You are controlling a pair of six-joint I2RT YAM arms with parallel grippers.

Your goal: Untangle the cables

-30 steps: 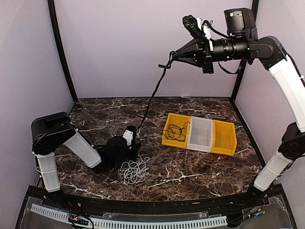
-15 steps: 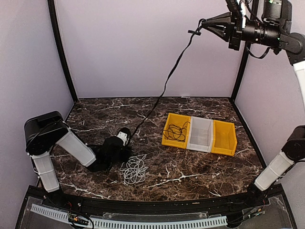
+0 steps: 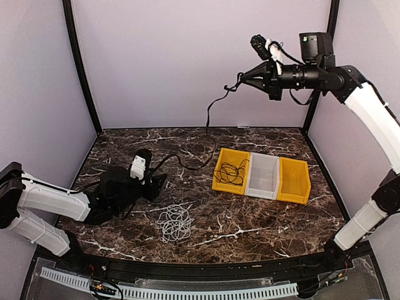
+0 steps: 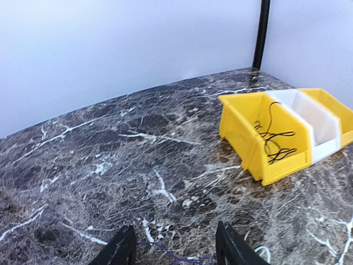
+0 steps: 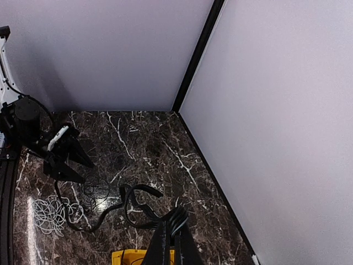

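Note:
My right gripper [image 3: 241, 81] hangs high over the table's back, shut on a thick black cable [image 3: 209, 115] that droops slack to the marble and trails left. In the right wrist view the fingers [image 5: 171, 229] pinch its bunched loops [image 5: 132, 203]. My left gripper [image 3: 160, 182] stands low at the left and open, with a thin dark cable showing between its fingertips [image 4: 175, 251]. A white cable [image 3: 175, 222] lies in a loose pile near the front. A thin black cable [image 3: 230, 170] lies in the left yellow bin [image 3: 218, 182]. A thin dark coil [image 5: 96, 187] lies by the left gripper.
A white bin [image 3: 262, 177] and a second yellow bin [image 3: 294, 182] stand joined to the first at the right. Purple walls with black corner posts [image 3: 81, 69] close in the table on three sides.
The left gripper opened and drew back to the left, with the black cable still running to its fingers. The right gripper came down from higher up, and the cable went from taut to slack.

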